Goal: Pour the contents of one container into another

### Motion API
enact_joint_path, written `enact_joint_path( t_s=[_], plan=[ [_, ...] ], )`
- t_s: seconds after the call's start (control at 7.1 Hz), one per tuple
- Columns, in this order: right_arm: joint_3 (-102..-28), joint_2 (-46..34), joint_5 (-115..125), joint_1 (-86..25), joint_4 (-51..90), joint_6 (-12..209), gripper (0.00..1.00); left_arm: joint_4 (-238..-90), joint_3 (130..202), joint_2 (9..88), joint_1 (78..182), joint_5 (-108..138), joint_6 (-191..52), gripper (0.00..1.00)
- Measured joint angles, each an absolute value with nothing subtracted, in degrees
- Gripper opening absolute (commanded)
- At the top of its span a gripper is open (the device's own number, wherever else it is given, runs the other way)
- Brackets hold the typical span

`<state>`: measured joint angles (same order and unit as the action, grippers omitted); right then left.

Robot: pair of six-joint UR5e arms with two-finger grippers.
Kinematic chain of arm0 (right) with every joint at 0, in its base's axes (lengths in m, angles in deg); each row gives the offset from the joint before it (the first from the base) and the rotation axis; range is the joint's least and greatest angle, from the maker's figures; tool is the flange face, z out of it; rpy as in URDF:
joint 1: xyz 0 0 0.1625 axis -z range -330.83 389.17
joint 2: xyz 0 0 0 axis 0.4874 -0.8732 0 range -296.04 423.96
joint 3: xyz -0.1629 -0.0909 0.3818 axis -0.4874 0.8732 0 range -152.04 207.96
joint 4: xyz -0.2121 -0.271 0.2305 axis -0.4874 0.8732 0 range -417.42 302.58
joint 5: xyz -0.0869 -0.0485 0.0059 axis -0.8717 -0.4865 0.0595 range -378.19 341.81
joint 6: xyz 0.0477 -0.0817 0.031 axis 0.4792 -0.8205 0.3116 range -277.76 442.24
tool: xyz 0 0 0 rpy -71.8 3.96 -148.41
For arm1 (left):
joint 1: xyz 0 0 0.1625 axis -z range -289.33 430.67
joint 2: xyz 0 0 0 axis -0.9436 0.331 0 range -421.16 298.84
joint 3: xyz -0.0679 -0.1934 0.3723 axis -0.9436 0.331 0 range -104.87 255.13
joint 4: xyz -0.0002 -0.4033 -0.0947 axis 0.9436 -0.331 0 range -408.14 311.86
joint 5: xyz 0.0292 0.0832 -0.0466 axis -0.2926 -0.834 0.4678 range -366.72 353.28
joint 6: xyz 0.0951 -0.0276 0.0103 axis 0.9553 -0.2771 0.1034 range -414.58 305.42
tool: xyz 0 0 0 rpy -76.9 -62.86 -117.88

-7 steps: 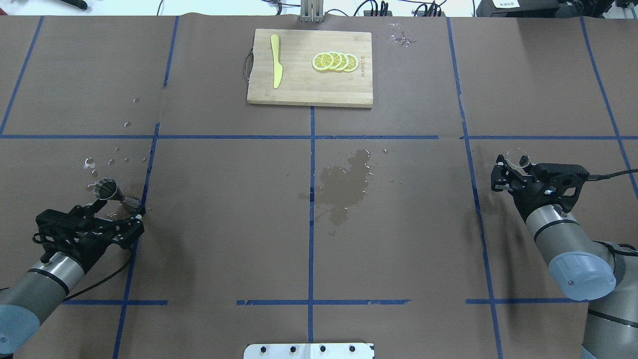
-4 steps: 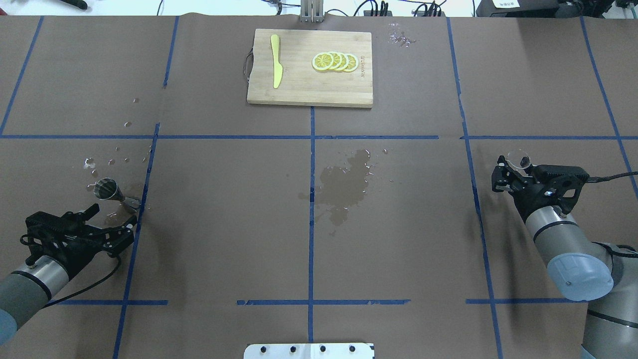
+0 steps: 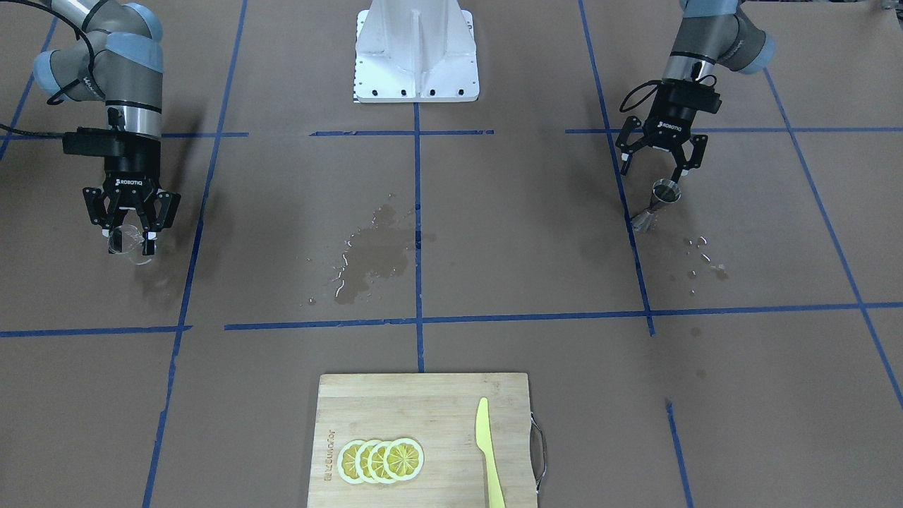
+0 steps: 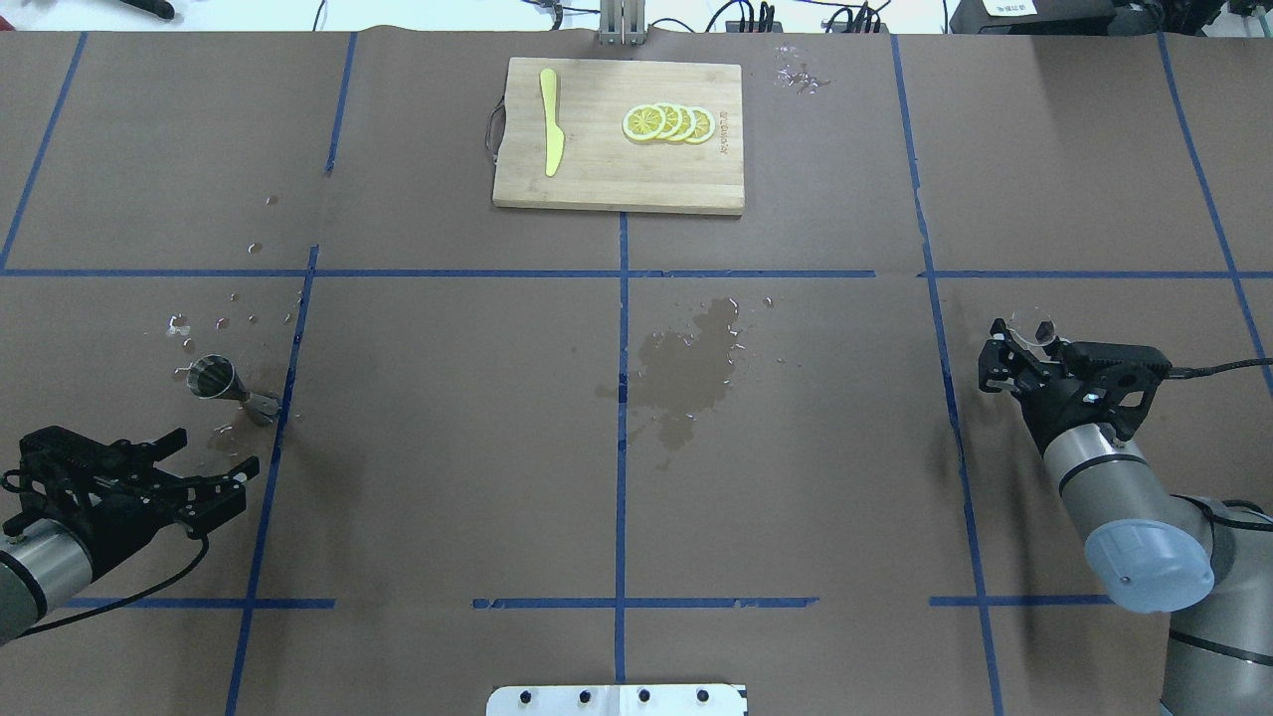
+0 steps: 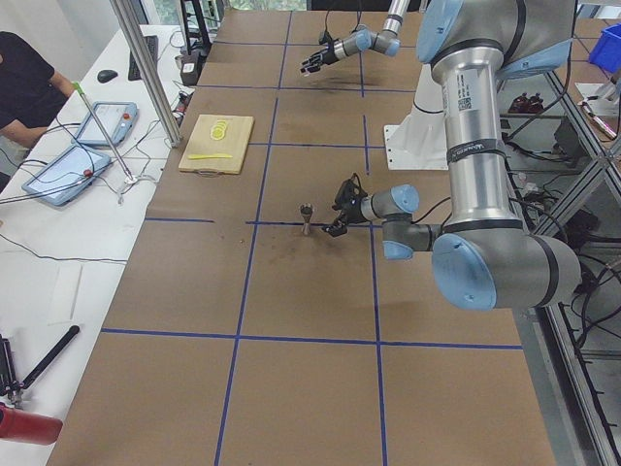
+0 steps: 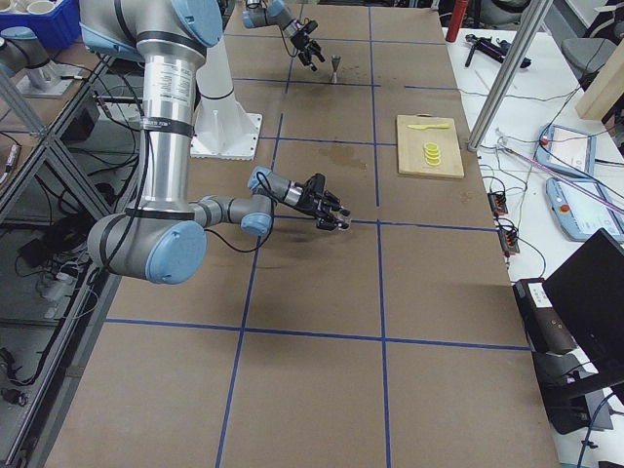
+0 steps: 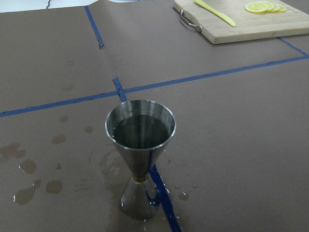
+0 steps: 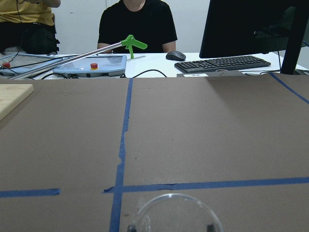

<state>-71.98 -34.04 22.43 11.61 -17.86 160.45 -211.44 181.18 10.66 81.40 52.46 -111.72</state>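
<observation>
**Jigger filled, glass cup waiting to be set down**

The metal jigger [image 7: 140, 154] is standing upright on the counter [image 4: 796, 447], on a blue tape line at the robot's left. Liquid is showing in its upper cone and drops are lying around its foot. The left pincer [image 4: 219, 447] is hanging just short of it with its jaws spread wide, touching nothing.

Well apart, on the right side, the right pincer [image 3: 128, 240] is pinching the clear glass cup [image 8: 176, 215] low over the counter. Whether the cup's base is touching the paper cannot be told, nor whether anything is left in it. A wet patch [image 4: 686, 373] is darkening the counter between the two arms.

Judging by the filled jigger and the gap between the arms, the pouring itself appears finished, and the step in hand is putting the cup down. The next move is calling for a level descent until the base is sitting flat. The jaws then need spreading and lifting straight clear, so that the light glass is not tipping.
</observation>
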Motion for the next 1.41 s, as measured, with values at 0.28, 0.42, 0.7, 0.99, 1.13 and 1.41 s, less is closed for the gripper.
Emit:
enact_joint_path(
  t_s=[0.28, 0.42, 0.7, 0.99, 1.13, 1.41],
  plan=[
    [-70.31, -33.63, 19.84, 14.26, -17.86, 162.36, 0.0, -211.44, 183.54, 9.11, 81.55, 56.55, -111.71, 1.0],
    [-69.79, -33.5, 18.78, 15.22, -17.86, 162.78, 0.0, -211.44, 184.82, 8.09, 81.65, 58.23, -111.71, 1.0],
    [-69.4, -33.35, 17.44, 16.46, -17.87, 162.79, 0.4, -211.44, 186.52, 6.65, 81.72, 59.9, -111.71, 1.0],
    [-69.26, -33.22, 16.25, 17.42, -17.81, 162.5, 0.64, -211.44, 187.85, 5.85, 81.89, 62.63, -111.71, 1.0],
    [-69.09, -32.87, 15.9, 17.68, -17.79, 162.39, 0.92, -211.44, 188.77, 5.25, 82.2, 64.68, -111.71, 1.0],
    [-68.38, -31.31, 15.37, 17.8, -17.72, 162.24, 1.0, -211.44, 189.69, 4.69, 82.64, 66.55, -111.71, 1.0]
  ],
)
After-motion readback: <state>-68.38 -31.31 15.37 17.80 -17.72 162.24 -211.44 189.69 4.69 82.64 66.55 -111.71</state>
